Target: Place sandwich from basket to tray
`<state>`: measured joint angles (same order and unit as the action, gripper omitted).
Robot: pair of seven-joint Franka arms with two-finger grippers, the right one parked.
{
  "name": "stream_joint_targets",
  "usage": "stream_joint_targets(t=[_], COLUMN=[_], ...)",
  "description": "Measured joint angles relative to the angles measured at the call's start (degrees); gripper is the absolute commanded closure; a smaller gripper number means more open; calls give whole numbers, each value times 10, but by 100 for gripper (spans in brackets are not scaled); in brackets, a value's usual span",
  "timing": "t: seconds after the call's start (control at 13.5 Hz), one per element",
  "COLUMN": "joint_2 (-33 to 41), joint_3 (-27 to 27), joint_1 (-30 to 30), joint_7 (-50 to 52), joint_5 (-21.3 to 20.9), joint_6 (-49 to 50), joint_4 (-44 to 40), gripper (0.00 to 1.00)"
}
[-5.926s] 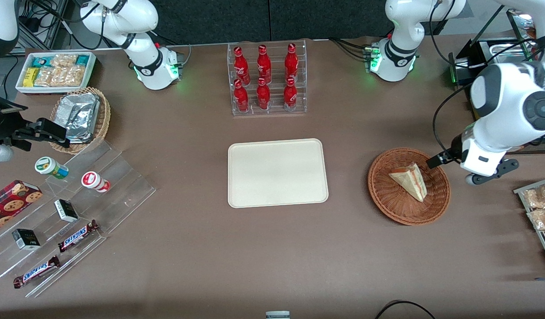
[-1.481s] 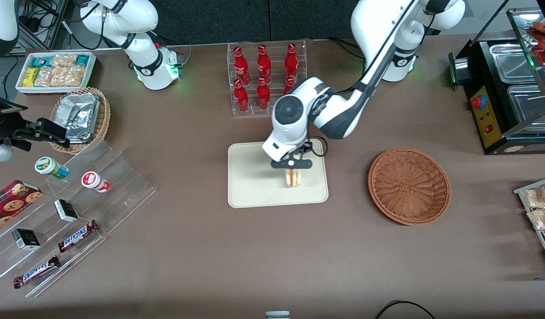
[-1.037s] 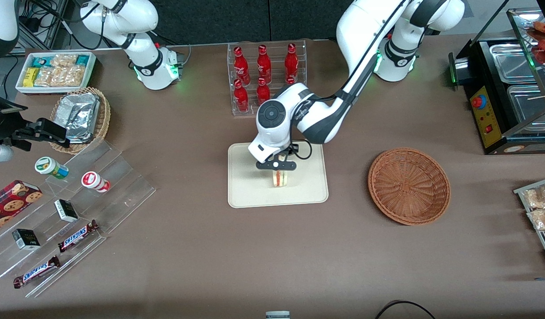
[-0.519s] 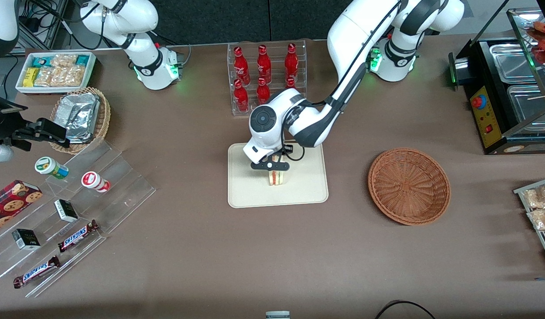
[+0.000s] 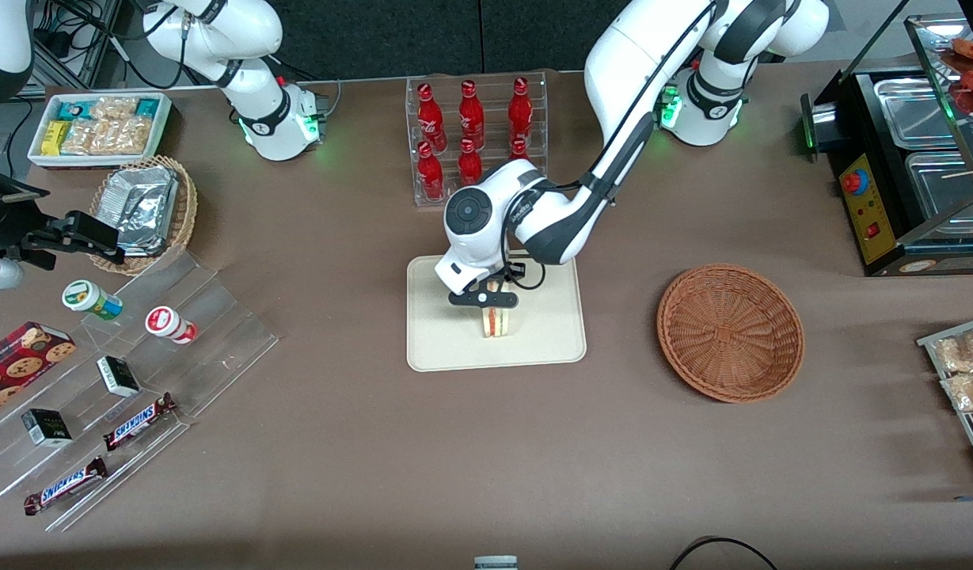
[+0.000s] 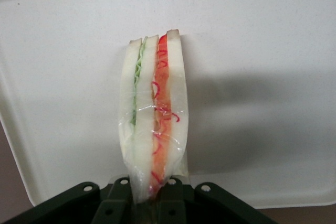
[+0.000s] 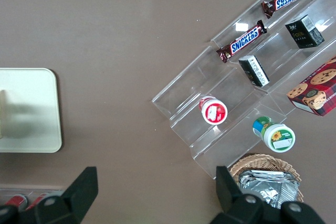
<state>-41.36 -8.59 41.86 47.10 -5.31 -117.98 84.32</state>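
Tool [image 5: 488, 300] of the left arm hangs over the tray [image 5: 446, 348], its fingers [image 6: 122, 192] clamped on the sandwich [image 5: 496, 322], which stands on edge on the tray directly below the tool, red filling facing the front camera; the wicker basket [image 5: 730, 332] sits well apart on the table [image 5: 336, 443]

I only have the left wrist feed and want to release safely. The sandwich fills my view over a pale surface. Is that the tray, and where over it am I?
Observer: Yes, the tray; the pincer holds the sandwich over its middle.
Operator: Is the basket empty?
Observer: Yes, the basket holds nothing, toward the working arm's end.
Operator: Anything crowding the tray?
Observer: A bottle rack stands farther from the front camera, apart from it.
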Motion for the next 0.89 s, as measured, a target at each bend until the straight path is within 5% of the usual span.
stream_joint_targets(t=[0.07,0.15,0.22,0.3,0.89], joint_2=[-1,-3,-4,-6,-4], joint_3=[0,0,0,0,0], joint_1=[0,0,0,0,0], joint_7=[1,1,2,3,38], joint_5=[-1,-1,-1,-1,-2], joint_6=[-1,-2,-3,-3,-2], joint_4=[0,0,0,0,-15], gripper=[100,87,59,1,0])
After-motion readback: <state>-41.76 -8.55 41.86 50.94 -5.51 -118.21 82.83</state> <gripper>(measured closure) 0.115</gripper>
